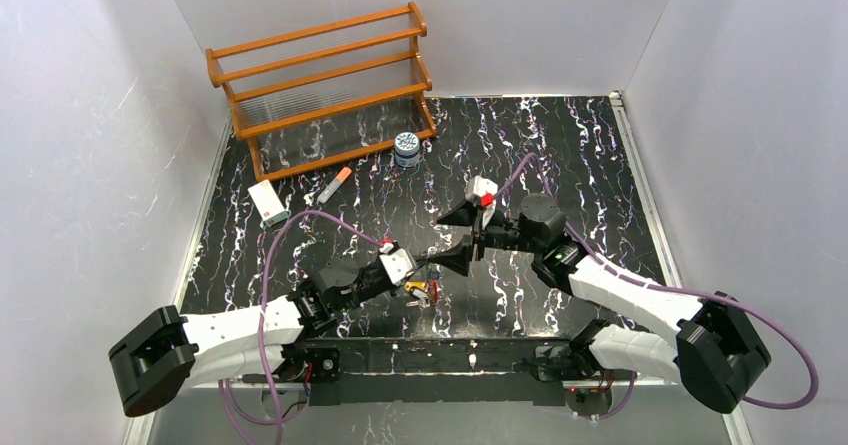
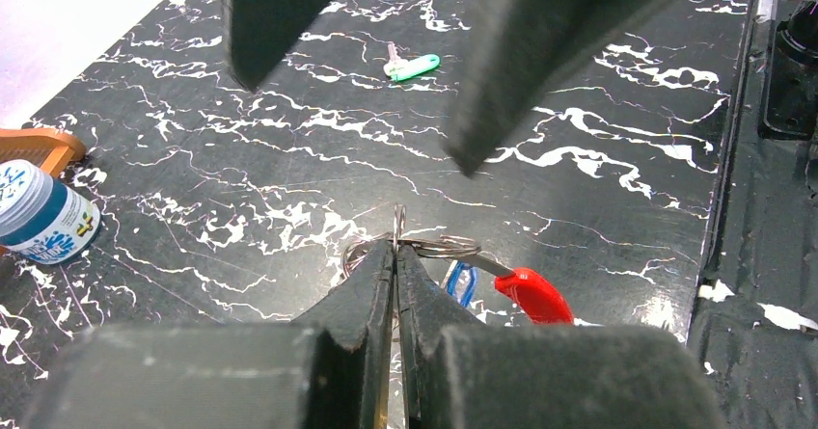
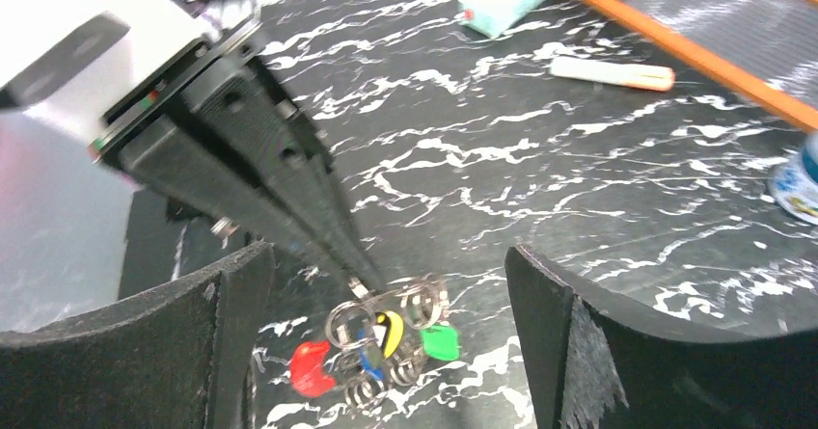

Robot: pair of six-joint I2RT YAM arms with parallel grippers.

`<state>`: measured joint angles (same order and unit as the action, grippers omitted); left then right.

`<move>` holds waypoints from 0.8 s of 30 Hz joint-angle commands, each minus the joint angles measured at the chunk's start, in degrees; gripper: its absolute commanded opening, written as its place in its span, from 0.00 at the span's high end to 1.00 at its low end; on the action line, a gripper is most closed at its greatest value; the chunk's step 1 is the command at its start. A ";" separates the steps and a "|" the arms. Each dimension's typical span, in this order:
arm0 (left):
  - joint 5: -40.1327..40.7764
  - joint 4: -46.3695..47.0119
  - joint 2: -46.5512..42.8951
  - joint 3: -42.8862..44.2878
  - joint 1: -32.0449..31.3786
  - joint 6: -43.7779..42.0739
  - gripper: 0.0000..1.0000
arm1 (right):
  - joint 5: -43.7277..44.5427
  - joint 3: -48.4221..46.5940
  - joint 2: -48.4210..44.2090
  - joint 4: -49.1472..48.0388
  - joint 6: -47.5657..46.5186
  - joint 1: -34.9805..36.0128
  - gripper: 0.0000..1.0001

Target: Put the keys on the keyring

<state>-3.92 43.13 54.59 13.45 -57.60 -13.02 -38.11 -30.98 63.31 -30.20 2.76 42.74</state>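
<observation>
Black table (image 1: 580,145); well inside its edges, left end effector (image 2: 395,248) pinches keyring (image 2: 451,247), right end effector (image 1: 447,239) gapes wide.

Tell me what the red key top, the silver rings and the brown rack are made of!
The red key top looks like smooth plastic: solid bright colour with a soft shine. The silver rings, pinched in the left claw, look like thin polished metal, grey and glinting. The rack is probably varnished wood, orange-brown and slightly glossy, though its grain is too small to see.
</observation>
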 commanded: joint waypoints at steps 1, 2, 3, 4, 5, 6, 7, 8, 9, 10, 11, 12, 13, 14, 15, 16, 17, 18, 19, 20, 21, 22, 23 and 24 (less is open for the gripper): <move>0.63 2.17 -1.42 -0.20 -0.05 0.06 1.00 | 14.63 -3.53 -2.95 -0.65 7.26 -0.72 0.01; 0.67 2.13 -1.35 -0.18 -0.06 0.03 1.00 | 16.89 -3.80 -3.48 0.59 7.64 -0.84 0.01; 0.69 2.17 -1.33 -0.18 -0.08 -0.01 1.00 | 19.21 -3.85 -4.02 1.63 8.29 -0.96 0.01; 0.69 2.14 -1.26 -0.18 -0.06 0.01 1.00 | 22.12 -3.99 -4.44 2.69 9.53 -1.06 0.01; 0.80 2.13 -1.20 -0.10 -0.05 0.01 1.00 | 24.89 -4.07 -4.78 3.92 10.53 -1.25 0.01; 0.96 2.13 -1.08 -0.06 -0.05 0.01 1.00 | 27.59 -4.30 -4.96 5.37 11.79 -1.32 0.01; 1.02 2.10 -0.94 -0.01 -0.05 -0.06 1.00 | 31.06 -4.57 -4.94 6.91 13.74 -1.50 0.01; 1.02 2.09 -0.89 0.07 -0.05 -0.08 1.00 | 33.89 -5.36 -4.51 10.08 15.31 -1.80 0.01; 0.98 2.07 -0.89 0.08 -0.05 -0.08 1.00 | 35.95 -6.38 -3.75 12.88 16.96 -2.14 0.01; 0.95 2.07 -0.93 0.16 -0.05 0.00 1.00 | 37.40 -7.47 -2.68 15.59 17.65 -2.50 0.01; 0.93 2.04 -0.83 0.23 -0.06 0.20 1.00 | 38.69 -8.88 -1.36 18.76 18.28 -2.82 0.01; 0.86 2.09 -0.80 0.26 -0.05 0.25 1.00 | 41.03 -10.19 0.00 21.56 19.22 -3.03 0.01; 0.73 2.05 -0.76 0.26 -0.05 0.34 1.00 | 42.59 -11.44 1.65 24.23 20.08 -3.42 0.01; 0.69 2.10 -0.57 0.26 -0.11 0.43 1.00 | 44.00 -13.01 3.13 26.70 20.69 -3.78 0.01; 0.61 2.05 -0.42 0.26 -0.07 0.45 1.00 | 45.26 -13.91 4.52 28.80 21.25 -4.20 0.01; 0.53 2.04 -0.30 0.32 -0.05 0.45 1.00 | 46.91 -14.84 5.92 30.99 21.96 -4.57 0.01; 0.41 2.07 -0.27 0.34 -0.05 0.45 1.00 | 48.76 -15.85 7.21 33.62 22.77 -4.93 0.01; 0.33 2.05 -0.27 0.35 -0.12 0.45 1.00 | 50.35 -16.66 8.50 35.77 23.15 -5.29 0.01; 0.31 2.02 -0.28 0.42 -0.06 0.45 1.00 | 51.45 -17.39 10.05 37.56 23.47 -5.61 0.01; 0.26 2.04 -0.32 0.43 -0.10 0.45 1.00 | 52.61 -17.99 10.99 39.19 23.73 -6.00 0.01; 0.18 2.04 -0.23 0.43 -0.06 0.40 1.00 | 53.59 -18.45 11.97 40.60 24.08 -6.54 0.01; 0.13 2.04 -0.15 0.43 -0.05 0.34 1.00 | 54.26 -18.86 13.01 41.89 24.69 -7.16 0.02; 0.05 2.04 -0.06 0.43 -0.05 0.45 1.00 | 54.60 -19.40 14.13 43.61 25.46 -7.98 0.03; 0.01 2.04 0.10 0.43 -0.05 0.45 1.00 | 54.78 -20.12 15.41 45.42 26.44 -8.97 0.05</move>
<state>-3.81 43.22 54.74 13.45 -57.60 -12.82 10.66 -47.09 75.79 5.56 25.08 36.36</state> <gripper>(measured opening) 0.013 0.979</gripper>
